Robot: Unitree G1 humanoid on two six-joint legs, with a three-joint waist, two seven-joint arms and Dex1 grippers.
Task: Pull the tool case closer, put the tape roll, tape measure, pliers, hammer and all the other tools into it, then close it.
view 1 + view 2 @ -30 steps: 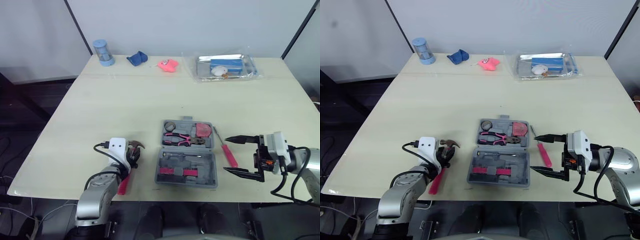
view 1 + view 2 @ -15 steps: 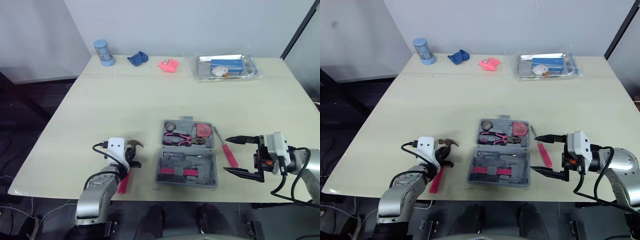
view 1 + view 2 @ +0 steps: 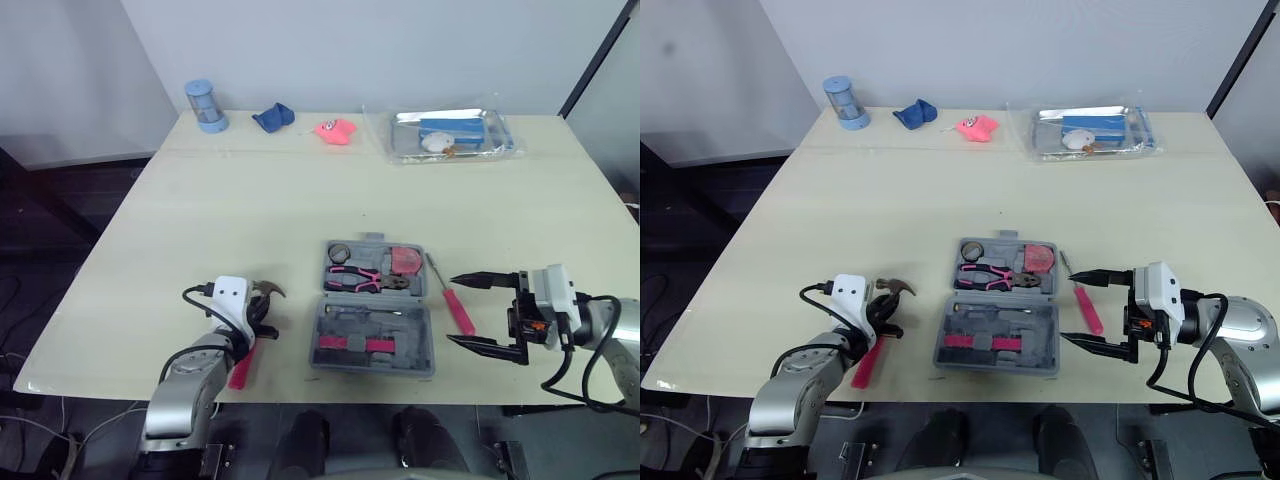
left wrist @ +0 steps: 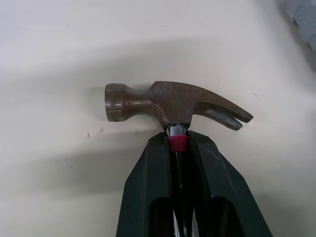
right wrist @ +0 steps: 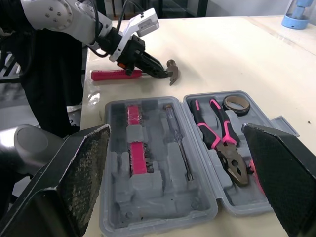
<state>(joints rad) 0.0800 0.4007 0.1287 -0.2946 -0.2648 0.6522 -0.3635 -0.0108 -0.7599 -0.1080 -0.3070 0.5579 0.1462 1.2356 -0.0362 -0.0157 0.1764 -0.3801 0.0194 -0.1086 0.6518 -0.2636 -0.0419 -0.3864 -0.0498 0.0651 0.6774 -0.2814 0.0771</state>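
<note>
Rusty-headed claw hammer with a pink handle (image 4: 168, 103) sits clamped at its neck in the left gripper (image 4: 177, 136), left of the open grey plastic tool case (image 3: 375, 335) (pink-handled pliers (image 3: 368, 279) inside). The right gripper (image 3: 450, 310) gapes wide beside the case.

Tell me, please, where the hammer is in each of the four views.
Left eye view: hammer left of the open tool case.
Right eye view: also left of the case.
Left wrist view: its head just past the left gripper.
Right wrist view: beyond the case.
Shared landmark: the left gripper, shut on its neck.
</note>
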